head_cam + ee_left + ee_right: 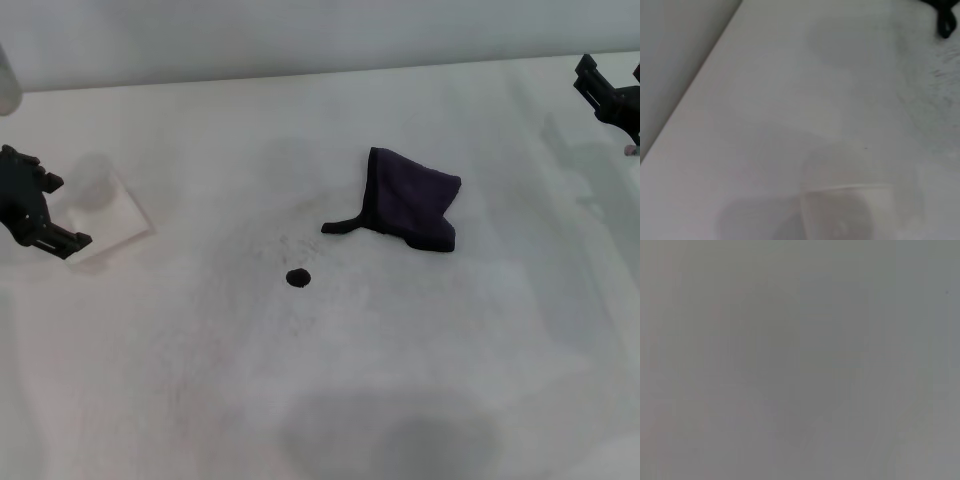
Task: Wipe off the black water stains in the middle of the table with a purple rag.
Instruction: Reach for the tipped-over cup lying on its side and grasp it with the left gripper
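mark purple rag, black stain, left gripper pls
purple rag (pixel 415 200), head view, middle of the cloth body
black water stains (pixel 297 278), head view, centre of the round spot
left gripper (pixel 55 205), head view, between its black fingers

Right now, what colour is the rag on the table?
Dark purple, almost black; the rag shows best in the head view.

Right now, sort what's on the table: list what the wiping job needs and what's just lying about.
For the job:
- purple rag, lying untouched
- black water stain, beside the rag's strip tail, apart from it
- table
- left gripper and right gripper, both at the edges

Lying about:
- clear cup under the left gripper
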{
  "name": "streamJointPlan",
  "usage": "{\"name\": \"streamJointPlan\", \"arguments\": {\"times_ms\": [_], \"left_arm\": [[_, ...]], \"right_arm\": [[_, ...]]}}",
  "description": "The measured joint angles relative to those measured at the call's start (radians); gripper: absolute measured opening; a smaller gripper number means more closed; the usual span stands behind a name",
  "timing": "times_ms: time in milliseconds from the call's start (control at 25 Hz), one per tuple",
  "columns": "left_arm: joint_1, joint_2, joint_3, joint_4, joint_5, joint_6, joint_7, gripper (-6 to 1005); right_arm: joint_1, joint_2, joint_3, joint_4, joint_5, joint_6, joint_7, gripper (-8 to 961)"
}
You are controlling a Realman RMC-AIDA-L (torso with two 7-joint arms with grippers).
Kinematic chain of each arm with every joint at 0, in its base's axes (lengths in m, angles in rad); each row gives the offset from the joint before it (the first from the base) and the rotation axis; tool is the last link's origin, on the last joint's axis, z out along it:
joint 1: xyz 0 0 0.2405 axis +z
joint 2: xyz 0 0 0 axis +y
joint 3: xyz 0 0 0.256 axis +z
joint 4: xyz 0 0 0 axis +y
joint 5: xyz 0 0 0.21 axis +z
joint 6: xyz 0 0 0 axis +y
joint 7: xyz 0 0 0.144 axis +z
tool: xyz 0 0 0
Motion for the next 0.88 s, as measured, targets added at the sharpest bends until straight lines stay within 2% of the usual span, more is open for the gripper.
{"name": "streamJointPlan", "arguments": {"times_ms": [400,880], "left_arm": [[0.061,-0.028,0.0,-0.055,-0.097,0.172,0.073,873],[0.067,-0.025,-0.006,-0.146,-0.128,0.247,0.103,873]], "right_arm": [[0.003,0.002,0.0,0.011,0.0,0.021,0.001,872],[0.002,0.002,0.0,0.037,0.0,0.097,0.003,871]]}}
